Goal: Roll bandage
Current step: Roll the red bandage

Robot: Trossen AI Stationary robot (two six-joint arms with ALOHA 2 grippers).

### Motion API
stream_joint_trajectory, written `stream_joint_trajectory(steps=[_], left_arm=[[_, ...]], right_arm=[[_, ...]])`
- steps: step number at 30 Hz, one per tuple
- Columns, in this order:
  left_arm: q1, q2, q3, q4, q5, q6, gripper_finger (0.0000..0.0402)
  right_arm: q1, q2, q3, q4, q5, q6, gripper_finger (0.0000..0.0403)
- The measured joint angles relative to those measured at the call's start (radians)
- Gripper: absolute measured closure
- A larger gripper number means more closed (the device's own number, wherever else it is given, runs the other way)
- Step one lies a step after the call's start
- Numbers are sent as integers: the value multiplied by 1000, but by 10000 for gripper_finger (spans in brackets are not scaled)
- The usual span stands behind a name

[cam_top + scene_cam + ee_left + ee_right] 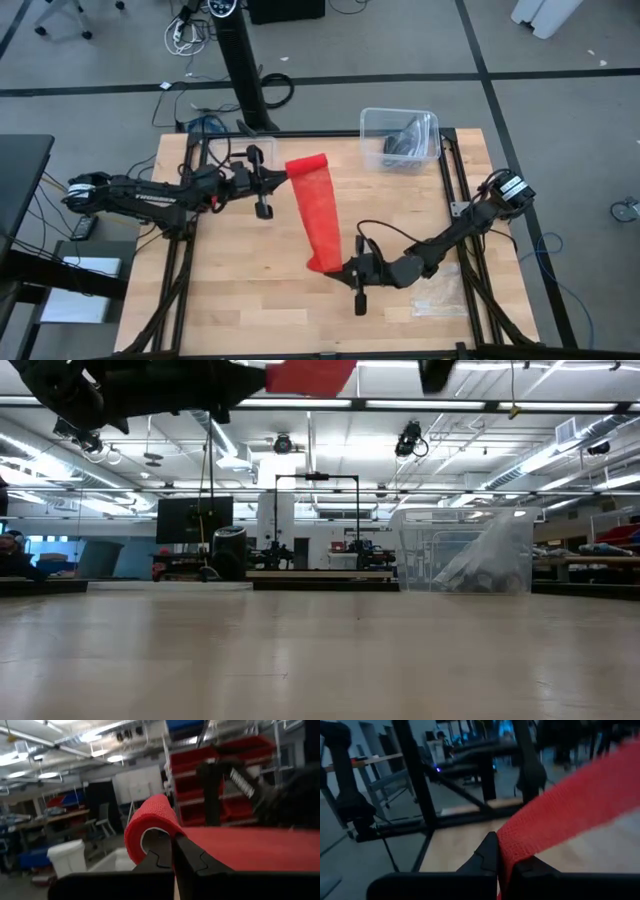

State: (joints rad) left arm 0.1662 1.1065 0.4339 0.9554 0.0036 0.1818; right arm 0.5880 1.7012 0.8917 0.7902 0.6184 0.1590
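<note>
Bandage (317, 212) is held taut above the table, clamped by left gripper (283, 178) at twelve o'clock, right gripper (338, 267) at six.

Left gripper (172, 851) fingers clamped on red bandage (150, 817), rolled end curling over; right arm (240, 782) behind.
</note>
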Motion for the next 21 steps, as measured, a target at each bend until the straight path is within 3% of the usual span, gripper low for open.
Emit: stream_joint_trajectory(steps=[8,15,21], left_arm=[[11,0,-3,-144,0,0,402],[10,0,-72,-123,5,-33,402],[-19,0,-115,-85,48,-78,402]], right_arm=[[-37,-30,186,-160,-10,-218,403],[-67,-82,362,-387,59,-389,403],[-105,-117,474,-468,140,-556,403]])
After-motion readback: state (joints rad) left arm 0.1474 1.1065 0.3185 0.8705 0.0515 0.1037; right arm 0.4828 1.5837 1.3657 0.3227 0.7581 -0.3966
